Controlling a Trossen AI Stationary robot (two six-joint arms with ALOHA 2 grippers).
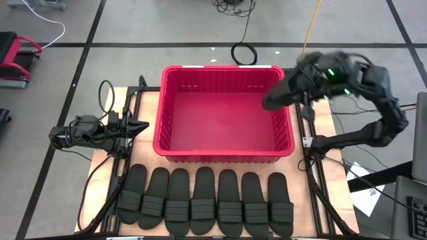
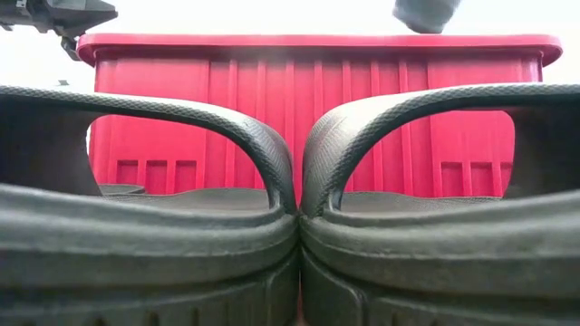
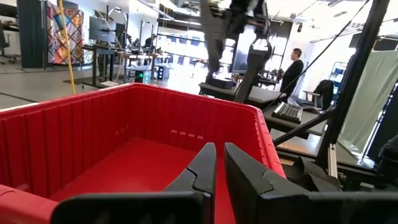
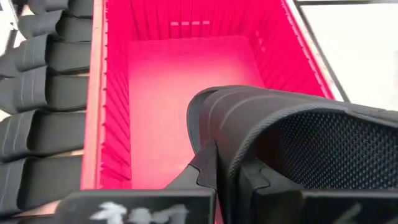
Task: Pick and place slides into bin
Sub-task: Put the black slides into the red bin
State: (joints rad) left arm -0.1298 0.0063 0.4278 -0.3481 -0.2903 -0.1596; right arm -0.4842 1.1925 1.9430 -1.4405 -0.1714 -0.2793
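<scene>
Seven black slides [image 1: 203,203] lie side by side, soles down, in a row along the table's near edge. Two of them fill the low view [image 2: 290,235]. The red bin [image 1: 223,155] stands behind them at the table's middle, with nothing in it. My right gripper [image 4: 227,155] is shut on an eighth slide [image 1: 279,95], held in the air over the bin's right wall near its far corner. My left gripper [image 1: 141,125] is shut and holds nothing, just outside the bin's left wall; it also shows in its wrist view [image 3: 219,152]. My right gripper pinches the slide between its two fingers at one side of the ribbed strap [image 4: 231,134], near where the strap meets the sole. The fingers slant down from the table's right side. The slide is lifted clear of the bin, tilted, its free end [image 4: 199,112] over the bin's floor.
The bin's rolled rim [image 2: 317,41] stands well above the slides. Black frame rails [image 1: 313,173] run along the table's left and right sides. A cable coil [image 1: 243,53] lies on the floor beyond the bin. A person [image 3: 291,71] stands far off in the room.
</scene>
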